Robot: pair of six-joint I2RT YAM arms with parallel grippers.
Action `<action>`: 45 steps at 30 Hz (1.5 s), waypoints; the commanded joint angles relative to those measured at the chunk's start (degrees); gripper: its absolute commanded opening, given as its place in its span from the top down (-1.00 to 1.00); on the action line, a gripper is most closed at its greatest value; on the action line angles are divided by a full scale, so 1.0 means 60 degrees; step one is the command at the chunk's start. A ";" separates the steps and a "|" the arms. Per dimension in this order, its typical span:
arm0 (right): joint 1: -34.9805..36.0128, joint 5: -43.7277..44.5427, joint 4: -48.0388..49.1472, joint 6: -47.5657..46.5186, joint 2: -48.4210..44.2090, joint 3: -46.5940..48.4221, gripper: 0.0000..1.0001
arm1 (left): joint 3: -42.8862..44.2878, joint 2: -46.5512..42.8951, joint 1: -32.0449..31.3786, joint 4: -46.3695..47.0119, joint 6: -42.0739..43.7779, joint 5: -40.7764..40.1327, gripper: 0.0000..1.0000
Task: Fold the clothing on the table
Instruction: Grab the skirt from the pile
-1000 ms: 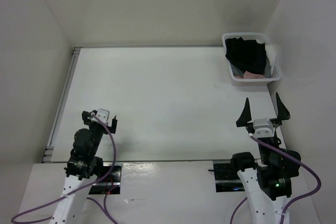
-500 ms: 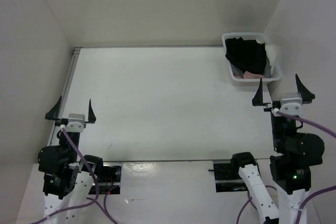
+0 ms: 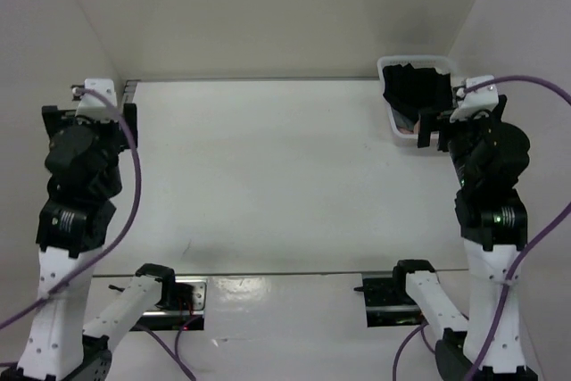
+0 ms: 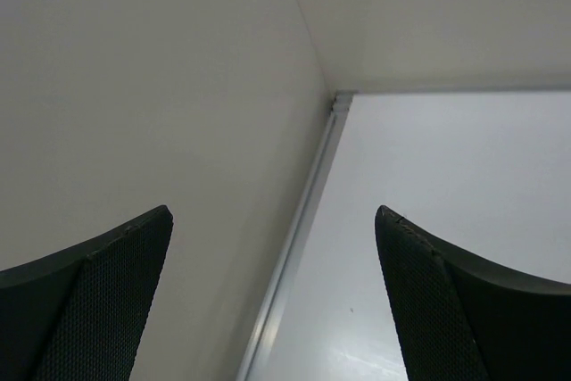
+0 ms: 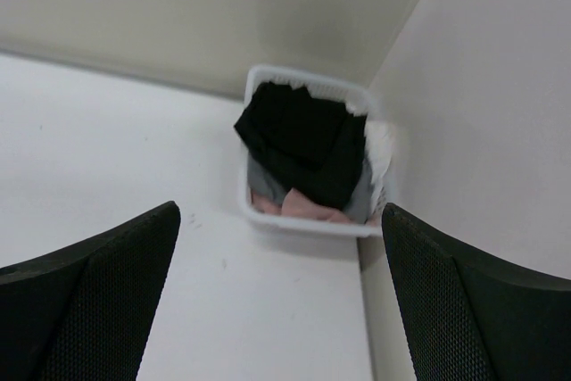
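The right gripper (image 5: 279, 209) stands wide open and holds nothing. In the right wrist view its two dark fingers (image 5: 98, 283) fill the lower corners. Between them and higher in the frame sits a white basket (image 5: 308, 225) in the table's far right corner. The only fabric in view is the black cloth (image 5: 299, 136) bunched in that basket, with grey and pink pieces (image 5: 308, 210) under it and a white piece (image 5: 379, 144) at its right side. No separate black garment can be made out on the table (image 3: 285, 158).

In the top view the right gripper hangs at the upper right, just beside the basket's near right corner and partly covering it.

The left gripper (image 4: 272, 220) is also spread wide and empty. It is at the upper left of the top view, well apart from the basket. Its wrist view shows the metal rail (image 4: 294, 247) along the table's left edge, running up to the wall corner.

Half a second ago both grippers were lower in the top view: the left beside the rail at mid-height, the right below the basket. A second ago both were near the arm bases at the bottom. The basket and its cloth lie as before.
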 commanded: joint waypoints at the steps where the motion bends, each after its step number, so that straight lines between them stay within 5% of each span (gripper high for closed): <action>1: -0.0773 -0.1923 -0.1493 0.1070 0.1029 0.0915 -0.95 | 0.0741 0.0874 0.0186 -0.2941 -0.1573 -0.0462 -1.00; 6: -0.1124 -0.2748 -0.1302 0.1464 0.2157 0.1076 -0.95 | -0.1088 0.0317 0.0305 -0.2065 -0.1997 0.1016 -1.00; 11: -0.1565 -0.3672 -0.2387 0.1553 0.4281 0.1488 -0.95 | -0.0843 0.1702 0.0495 -0.2605 -0.2364 0.2557 -1.00; 19: -0.1464 -0.1744 -0.2271 0.2108 0.6861 0.1911 -0.95 | -0.0081 0.4649 0.1314 -0.2517 -0.3081 0.3638 -1.00; 24: -0.0396 0.0908 -0.2065 0.1511 0.7083 0.2323 -0.95 | 0.0607 0.6367 0.2003 -0.2490 -0.3200 0.4928 -1.00; 30: 0.0075 0.0604 -0.0600 0.0660 0.4914 0.0213 -0.95 | 0.0609 0.6470 0.2208 -0.2240 -0.3536 0.5267 -1.00; 45: -0.1272 -0.0259 -0.1626 0.2299 1.0124 0.4648 -0.93 | -0.0036 0.6279 0.2209 -0.1727 -0.2834 0.6512 -1.00</action>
